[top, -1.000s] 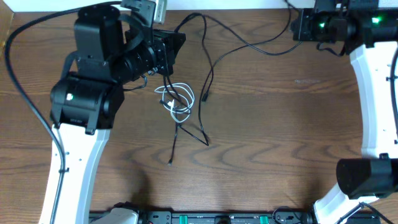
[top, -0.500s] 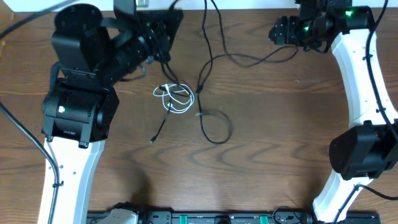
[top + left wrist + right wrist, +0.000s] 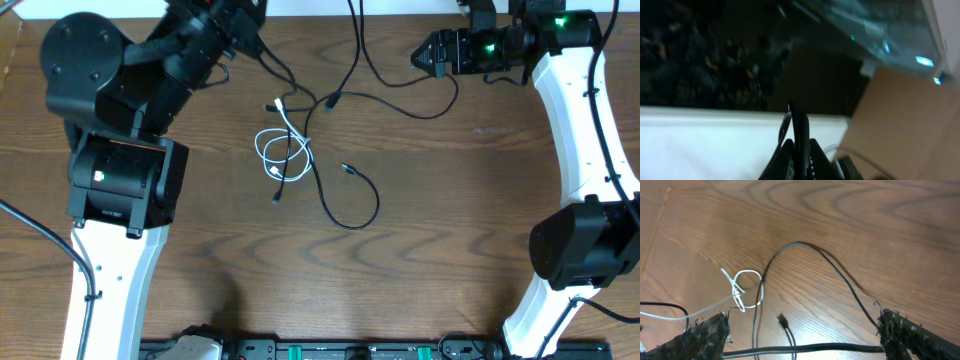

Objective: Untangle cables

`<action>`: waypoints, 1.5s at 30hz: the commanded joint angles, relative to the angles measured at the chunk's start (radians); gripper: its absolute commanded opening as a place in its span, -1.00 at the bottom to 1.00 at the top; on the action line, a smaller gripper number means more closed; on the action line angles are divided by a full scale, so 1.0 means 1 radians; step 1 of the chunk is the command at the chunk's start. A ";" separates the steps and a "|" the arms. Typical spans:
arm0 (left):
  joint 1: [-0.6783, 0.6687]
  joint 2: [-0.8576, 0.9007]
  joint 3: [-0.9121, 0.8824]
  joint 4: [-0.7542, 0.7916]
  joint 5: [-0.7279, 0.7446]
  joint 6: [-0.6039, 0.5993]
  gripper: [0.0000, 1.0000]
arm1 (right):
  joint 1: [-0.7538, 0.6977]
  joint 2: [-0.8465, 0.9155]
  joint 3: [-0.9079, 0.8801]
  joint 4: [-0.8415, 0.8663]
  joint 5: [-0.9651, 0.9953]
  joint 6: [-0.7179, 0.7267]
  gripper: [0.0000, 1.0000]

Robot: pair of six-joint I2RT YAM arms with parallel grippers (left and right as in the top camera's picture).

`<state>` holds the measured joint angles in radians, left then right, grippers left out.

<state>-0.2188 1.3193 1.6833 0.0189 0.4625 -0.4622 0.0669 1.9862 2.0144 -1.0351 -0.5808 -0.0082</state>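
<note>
The short white cable (image 3: 283, 150) lies coiled on the wooden table (image 3: 450, 220), crossed by thin black cables (image 3: 352, 205); one of these loops to a free plug (image 3: 347, 169). My left gripper (image 3: 238, 18) is at the back edge, raised, and in its wrist view it (image 3: 800, 146) is shut on a black cable (image 3: 798, 120). My right gripper (image 3: 422, 53) hovers at the back right, open wide. In the right wrist view a black cable (image 3: 805, 350) runs across between its fingers (image 3: 705, 335), held by neither. The white cable (image 3: 747, 292) and a black plug (image 3: 781, 320) lie beyond.
A thicker black cord (image 3: 30, 240) hangs beside the left arm's white column (image 3: 105, 290). The right arm's white links (image 3: 590, 150) stand along the right side. A dark rail (image 3: 340, 350) runs along the table's front edge.
The right gripper went from shut to wide open, letting go of the black cable. The left arm rose and turned with its cable. The black cables spread apart and a loop settled mid-table.
</note>
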 commanded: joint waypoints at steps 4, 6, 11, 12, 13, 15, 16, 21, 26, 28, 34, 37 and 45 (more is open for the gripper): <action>0.000 0.000 0.018 0.039 -0.142 -0.060 -0.85 | 0.006 -0.051 0.000 -0.015 -0.111 -0.043 0.89; 0.000 0.014 0.018 -0.008 -0.142 -0.059 -0.85 | 0.012 -0.064 0.000 -0.030 -0.207 -0.096 0.90; 0.000 0.058 0.018 -0.141 -0.189 0.022 -0.85 | 0.051 -0.087 0.000 -0.063 -0.211 -0.113 0.85; 0.000 0.066 0.018 -0.169 -0.239 0.036 -0.85 | 0.063 -0.087 0.000 -0.076 -0.191 -0.113 0.82; 0.001 0.072 0.018 -0.186 -0.285 0.053 -0.85 | 0.074 -0.086 0.000 -0.085 -0.166 -0.113 0.79; 0.011 0.082 0.018 -0.205 -0.375 0.074 -0.85 | 0.101 -0.085 -0.003 -0.105 -0.089 -0.099 0.77; 0.019 0.088 0.018 -0.209 -0.406 0.078 -0.85 | 0.119 -0.084 -0.006 -0.111 -0.046 -0.090 0.77; 0.079 0.098 0.018 -0.243 -0.420 0.083 -0.85 | 0.231 -0.076 -0.033 -0.100 0.111 -0.035 0.72; 0.161 0.100 0.018 -0.403 -0.456 0.084 -0.85 | 0.321 -0.054 -0.107 -0.014 0.153 0.073 0.64; 0.182 0.105 0.018 -0.479 -0.456 0.085 -0.86 | 0.354 -0.047 -0.153 0.048 0.158 0.107 0.61; 0.215 0.159 0.016 -0.661 -0.457 0.153 -0.85 | 0.432 -0.022 -0.263 0.233 0.226 0.189 0.54; 0.230 0.216 0.016 -0.716 -0.457 0.151 -0.85 | 0.461 -0.001 -0.302 0.303 0.267 0.215 0.49; 0.243 0.381 0.016 -0.779 -0.456 0.151 -0.85 | 0.517 0.092 -0.326 0.384 0.303 0.294 0.36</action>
<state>0.0200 1.6733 1.6844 -0.7517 0.0193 -0.3317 0.5659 2.0403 1.6981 -0.6594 -0.3138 0.2173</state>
